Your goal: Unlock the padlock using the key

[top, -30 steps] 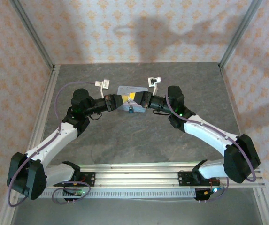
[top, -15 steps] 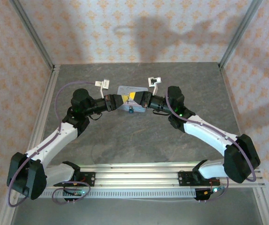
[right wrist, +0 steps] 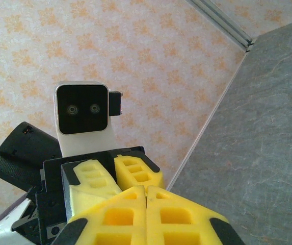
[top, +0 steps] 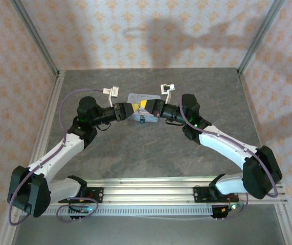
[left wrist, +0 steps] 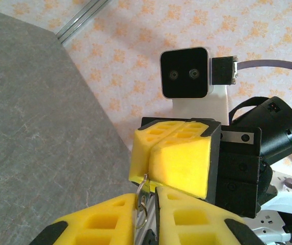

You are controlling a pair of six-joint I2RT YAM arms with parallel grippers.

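The right fingers (top: 144,105) have edged slightly left, and the left fingers (top: 134,108) with them.

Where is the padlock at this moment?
In the top view, the padlock sits just on the near side of where the left tool and the right tool meet, at the near edge of the pale tin.

A pastel tin box (top: 137,97) lies toward the far middle of a grey, stone-patterned table (top: 151,153). Peach wallpaper with an orange floral print (top: 151,30) covers the 3 walls around it. 2 slanted metal posts (top: 33,35) rise from the table's far corners, 1 on each side.
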